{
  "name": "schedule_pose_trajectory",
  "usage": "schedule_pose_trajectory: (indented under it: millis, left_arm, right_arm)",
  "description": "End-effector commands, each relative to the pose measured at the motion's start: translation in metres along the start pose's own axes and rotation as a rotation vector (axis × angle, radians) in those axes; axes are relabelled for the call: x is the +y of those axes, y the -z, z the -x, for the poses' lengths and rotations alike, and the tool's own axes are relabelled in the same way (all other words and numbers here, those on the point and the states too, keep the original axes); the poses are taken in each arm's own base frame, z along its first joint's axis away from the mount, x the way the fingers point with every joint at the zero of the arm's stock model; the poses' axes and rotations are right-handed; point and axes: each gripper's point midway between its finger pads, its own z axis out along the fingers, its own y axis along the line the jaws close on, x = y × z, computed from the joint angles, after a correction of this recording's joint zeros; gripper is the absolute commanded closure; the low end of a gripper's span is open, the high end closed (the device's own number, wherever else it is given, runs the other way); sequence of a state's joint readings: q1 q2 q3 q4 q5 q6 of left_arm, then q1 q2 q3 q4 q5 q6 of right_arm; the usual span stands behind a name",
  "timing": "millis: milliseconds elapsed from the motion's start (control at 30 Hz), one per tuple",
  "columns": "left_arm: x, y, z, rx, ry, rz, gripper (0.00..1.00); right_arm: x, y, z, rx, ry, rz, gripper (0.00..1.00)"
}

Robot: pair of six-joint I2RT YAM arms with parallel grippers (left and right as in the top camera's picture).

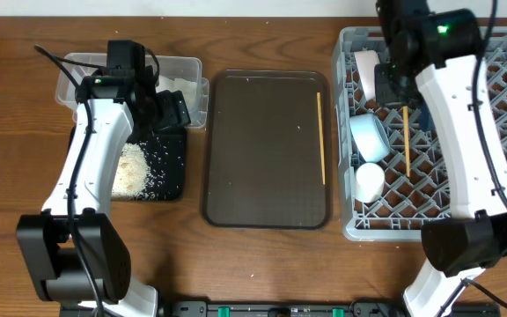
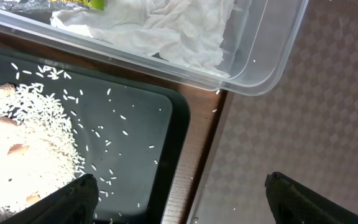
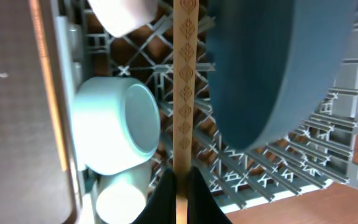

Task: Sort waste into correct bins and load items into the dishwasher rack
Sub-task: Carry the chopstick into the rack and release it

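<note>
My left gripper point(image 2: 179, 199) is open and empty above the right edge of the black tray point(image 2: 142, 143), which holds a heap of rice point(image 2: 23, 143). The clear tub point(image 2: 272, 56) behind it holds white tissue point(image 2: 160, 28) and a yellow-green wrapper point(image 2: 79, 3). My right gripper point(image 3: 182, 186) is shut on a wooden chopstick point(image 3: 184, 81) over the grey rack point(image 1: 350, 220). In the rack are a light-blue bowl point(image 3: 114, 130), a white cup point(image 3: 120, 196), a cream bowl point(image 1: 365, 70) and a dark-blue bowl point(image 3: 278, 68) standing on edge. The second chopstick point(image 1: 321, 136) lies on the brown tray.
The brown serving tray point(image 1: 267, 150) sits between the black tray and the rack, with a few rice grains on it. Bare wooden table point(image 1: 262, 264) shows along the front. The right arm hangs over the rack's middle.
</note>
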State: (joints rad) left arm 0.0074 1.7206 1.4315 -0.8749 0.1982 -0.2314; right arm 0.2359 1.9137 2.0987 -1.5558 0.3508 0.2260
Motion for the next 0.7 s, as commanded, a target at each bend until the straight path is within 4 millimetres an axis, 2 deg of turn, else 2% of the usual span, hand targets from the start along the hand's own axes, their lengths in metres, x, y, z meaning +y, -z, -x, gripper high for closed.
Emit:
schedule_pose_trajectory:
  millis: [0, 100, 300, 433, 667]
  left_arm:
    - [0.001, 0.005, 0.004, -0.018, -0.009, 0.009, 0.12]
    - [0.001, 0.005, 0.004, -0.019, -0.009, 0.008, 0.12]
    - [0.001, 0.005, 0.004, -0.018, -0.009, 0.009, 0.12]
    - [0.001, 0.005, 0.004, -0.018, -0.009, 0.009, 0.12]
    - [0.001, 0.005, 0.004, -0.019, -0.009, 0.008, 0.12]
  right_arm:
    - [-0.012, -0.013, -0.001, 0.005, 0.022, -0.087, 0.99]
    - [-0.010, -0.027, -0.004, 0.022, 0.073, -0.108, 0.99]
    - [-0.024, -0.052, -0.018, 0.072, 0.089, -0.238, 0.99]
    - [-0.026, -0.059, -0.021, 0.086, 0.089, -0.246, 0.99]
    - [-0.033, -0.060, -0.021, 0.089, 0.098, -0.262, 0.99]
